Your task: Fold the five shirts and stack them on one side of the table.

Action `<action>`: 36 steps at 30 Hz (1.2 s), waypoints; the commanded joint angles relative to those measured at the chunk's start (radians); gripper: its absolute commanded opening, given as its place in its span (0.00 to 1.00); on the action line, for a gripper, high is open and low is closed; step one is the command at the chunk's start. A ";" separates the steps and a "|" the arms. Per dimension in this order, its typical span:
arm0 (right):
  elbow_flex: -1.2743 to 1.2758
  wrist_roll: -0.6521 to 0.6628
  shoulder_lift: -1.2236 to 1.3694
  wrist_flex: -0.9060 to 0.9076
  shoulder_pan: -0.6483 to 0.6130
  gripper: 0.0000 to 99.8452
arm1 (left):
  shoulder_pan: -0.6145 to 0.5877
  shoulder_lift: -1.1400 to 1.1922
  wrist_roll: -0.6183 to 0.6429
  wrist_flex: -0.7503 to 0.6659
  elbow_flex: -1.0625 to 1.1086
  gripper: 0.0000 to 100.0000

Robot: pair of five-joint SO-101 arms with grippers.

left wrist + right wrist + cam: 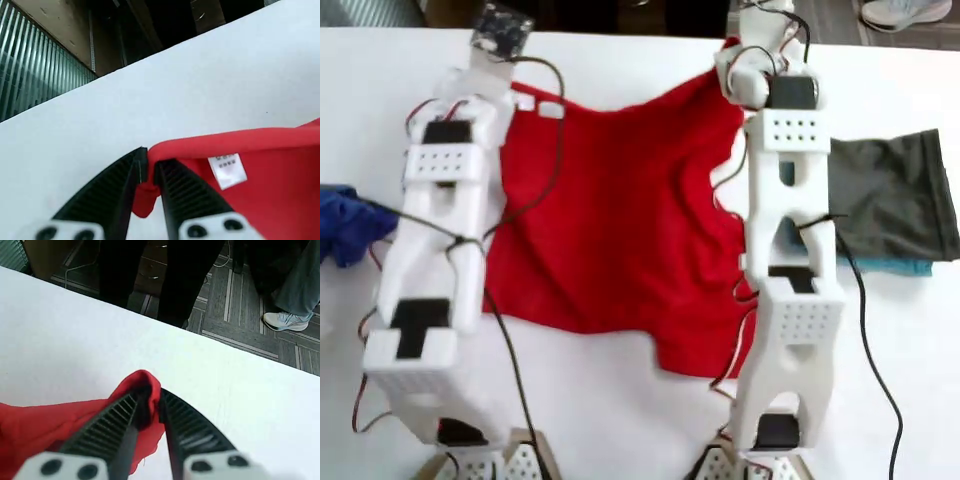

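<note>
A red shirt [620, 230] lies spread between the two arms in the high view, its far edge near the table's back. My left gripper [148, 165] is shut on a far corner of the red shirt [260, 175], close to its white label [227, 169]. My right gripper [149, 402] is shut on the other far corner of the red shirt [55, 425], which bunches up between the black fingers [112, 422]. In the high view the left arm [440, 200] stands at the shirt's left side and the right arm [790, 200] at its right side.
A folded dark grey shirt [890, 195] lies on a teal one [895, 266] at the table's right side. A crumpled blue shirt [345, 225] sits at the left edge. Cables trail over the red cloth. Beyond the far table edge [200, 335] is floor.
</note>
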 commanded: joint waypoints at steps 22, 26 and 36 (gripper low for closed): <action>-0.049 0.009 -0.311 0.642 0.024 0.02 | 0.000 0.089 -0.175 1.183 -0.585 0.03; -0.046 0.012 -0.332 0.730 0.070 0.02 | -0.051 0.002 -0.186 1.178 -0.466 0.03; 0.454 0.120 -0.591 0.662 0.105 0.02 | -0.049 -0.394 -0.270 0.916 0.274 0.03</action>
